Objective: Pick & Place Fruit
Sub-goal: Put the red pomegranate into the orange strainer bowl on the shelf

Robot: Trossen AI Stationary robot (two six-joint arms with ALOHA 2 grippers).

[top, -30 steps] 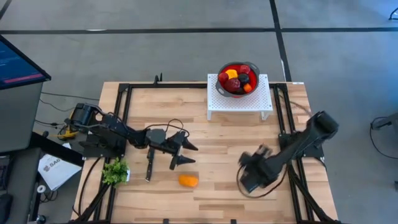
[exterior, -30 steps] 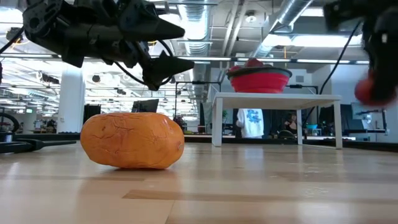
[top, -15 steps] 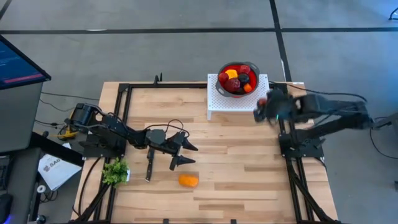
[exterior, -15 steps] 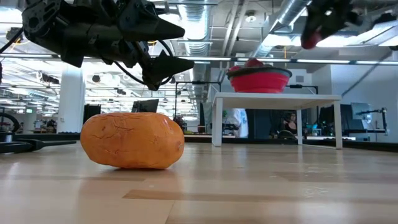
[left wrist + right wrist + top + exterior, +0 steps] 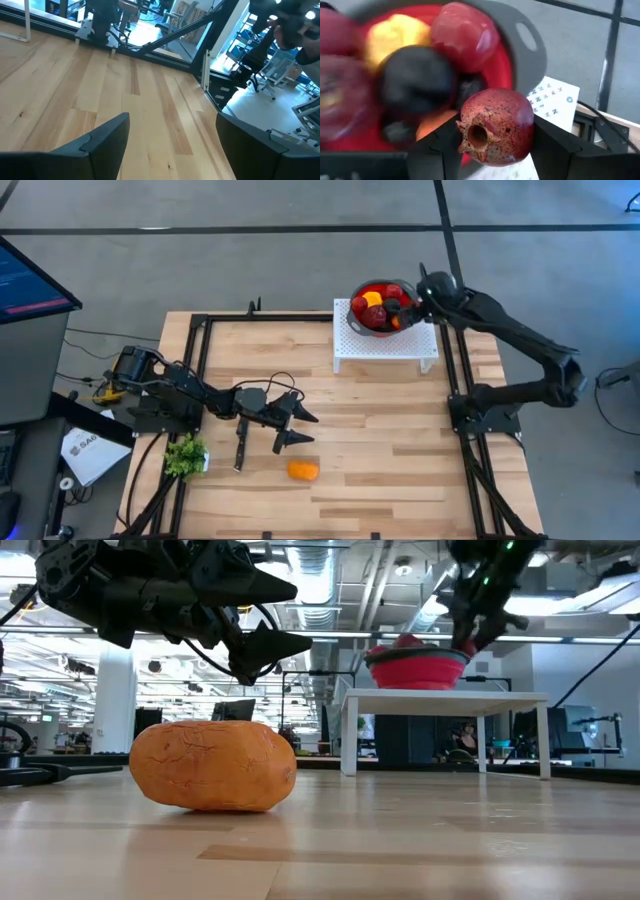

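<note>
An orange fruit (image 5: pixel 303 470) lies on the wooden table near its near edge, large in the low view (image 5: pixel 213 765). My left gripper (image 5: pixel 303 428) hovers open just above and beyond it (image 5: pixel 285 615). A red bowl (image 5: pixel 360 290) with a grey rim sits on a white stand (image 5: pixel 385 350) at the far edge and holds red, yellow, orange and dark purple fruit (image 5: pixel 415 75). My right gripper (image 5: pixel 415 305) is at the bowl's right rim, shut on a red pomegranate-like fruit (image 5: pixel 495 125). My right gripper holds the red fruit by its two opposite sides (image 5: pixel 522 127), pinched between the two fingers (image 5: pixel 437 150). The fruit is lifted clear, over the bowl's grey rim (image 5: pixel 530 45), with its small crown end (image 5: pixel 477 135) facing the wrist camera.
A leafy green bunch (image 5: pixel 185 455) and a black-handled knife (image 5: pixel 240 448) lie by the left arm at the table's left side. A black frame (image 5: pixel 200 350) runs along the table's edges. Bare wood lies between the orange fruit and the stand.
My right arm has swung from low over the table's near right part, up and toward the far edge, carrying the red fruit to the bowl's right rim. The left arm and the orange fruit have stayed where they were.
</note>
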